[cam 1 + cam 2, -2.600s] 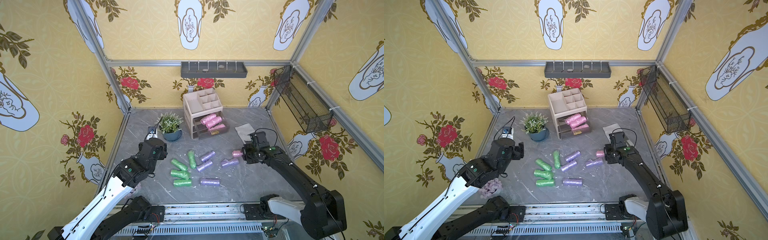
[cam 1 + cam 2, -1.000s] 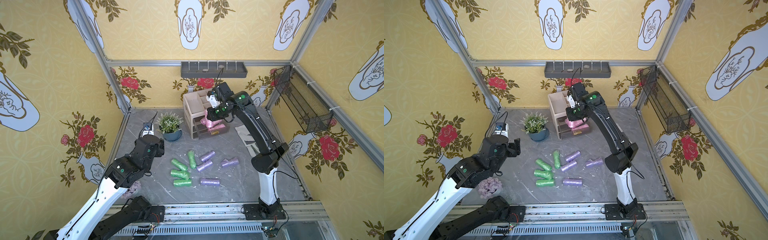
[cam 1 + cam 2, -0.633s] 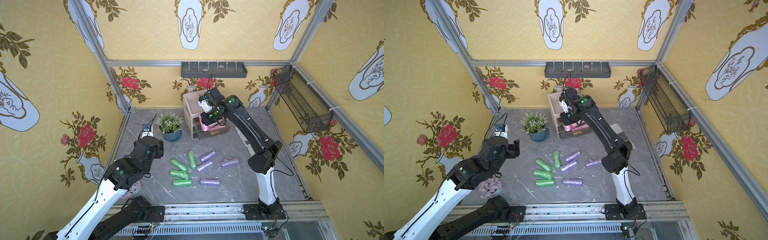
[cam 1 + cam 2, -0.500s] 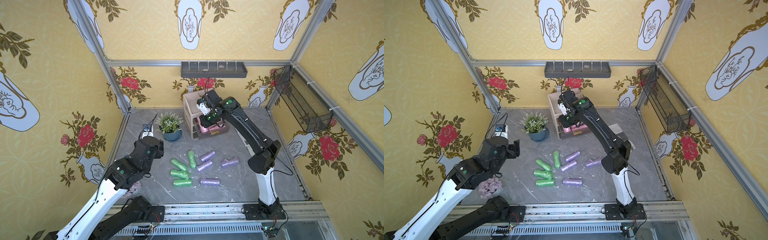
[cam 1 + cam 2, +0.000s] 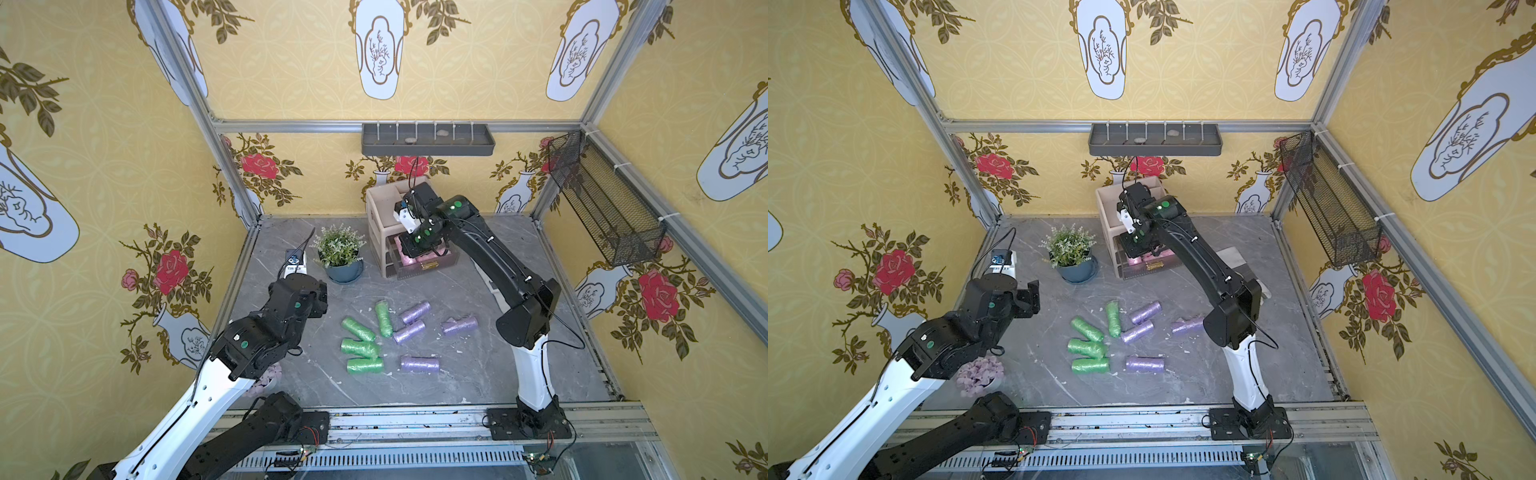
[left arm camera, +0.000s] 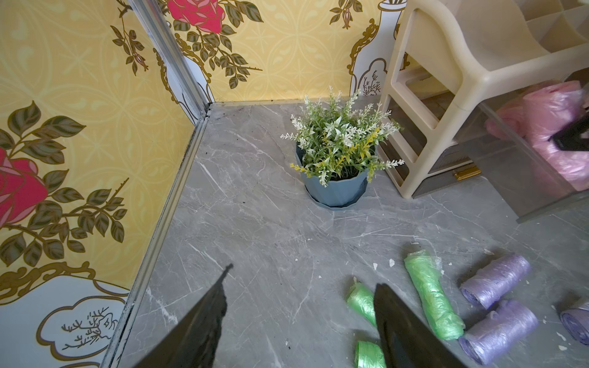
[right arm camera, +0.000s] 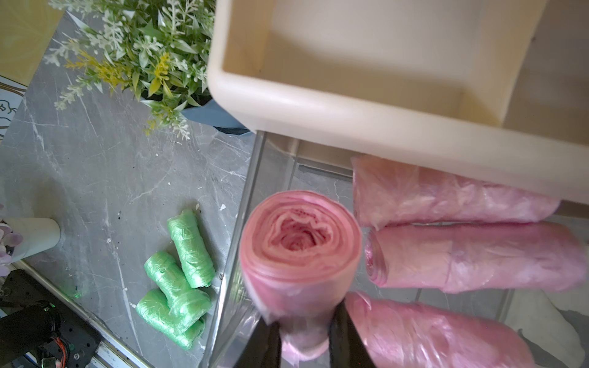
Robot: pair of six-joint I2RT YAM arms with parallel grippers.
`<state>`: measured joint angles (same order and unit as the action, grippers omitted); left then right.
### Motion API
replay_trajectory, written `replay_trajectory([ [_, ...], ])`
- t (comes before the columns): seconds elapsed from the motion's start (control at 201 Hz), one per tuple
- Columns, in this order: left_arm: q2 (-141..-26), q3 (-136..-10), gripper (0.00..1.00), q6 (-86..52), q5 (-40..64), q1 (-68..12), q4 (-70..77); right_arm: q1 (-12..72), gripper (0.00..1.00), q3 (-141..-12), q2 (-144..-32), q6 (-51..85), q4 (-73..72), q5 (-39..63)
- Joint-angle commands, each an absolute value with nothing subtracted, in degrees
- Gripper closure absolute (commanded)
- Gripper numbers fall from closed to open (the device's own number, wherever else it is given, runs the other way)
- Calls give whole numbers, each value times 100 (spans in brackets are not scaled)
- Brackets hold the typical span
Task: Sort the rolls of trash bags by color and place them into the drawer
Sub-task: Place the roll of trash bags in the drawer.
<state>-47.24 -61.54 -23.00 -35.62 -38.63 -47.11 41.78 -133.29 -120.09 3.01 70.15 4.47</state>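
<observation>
- Grip: right fingers (image 7: 345, 341) are nearly closed, pinching one end of a pink roll (image 7: 299, 255). The rest sticks out unsupported, so the slick film could slide, or the roll could swivel in the pinch.
- Place: that roll hangs over the open drawer (image 5: 411, 272), upper middle in both top views, near its clear side wall. Let go there, it could strike the rim and tumble out onto the surface (image 5: 457, 382).
- Crowding: three pink rolls (image 7: 471, 255) lie side by side in the drawer. A fourth dropped on top may roll off them, or sit too high for the drawer to shut.
- Overhang: the cream organizer (image 7: 350, 95) juts over the drawer's back part. A lift or a push inward could knock the arm against it and shift the unit.
- Snag: loose crinkled film may cling to a finger on release and drag the roll back out.
- Left fingers (image 6: 197, 328) stand wide apart and empty above the surface, near the green rolls (image 5: 361, 338). A careless descent could scatter them into the lilac rolls (image 5: 409, 330) alongside, mid-frame.
- Plant (image 5: 340, 253) stands just left of the organizer, where a swinging arm could probably tip it.
- Writing: none legible; no brand or label shows on rolls, drawer or organizer.
</observation>
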Motion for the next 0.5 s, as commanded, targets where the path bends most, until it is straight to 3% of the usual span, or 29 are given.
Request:
replay_trajectory([
  [0.0, -4728, -6111, 26, -2292, -3621, -3862, -4667, 4136, 74, -13290, -12043, 379, 6838, 509],
  [0.493, -4746, -6074, 25, -2268, -3672, -3865, -4680, 4005, 69, -13391, -12320, 447, 6769, 701],
])
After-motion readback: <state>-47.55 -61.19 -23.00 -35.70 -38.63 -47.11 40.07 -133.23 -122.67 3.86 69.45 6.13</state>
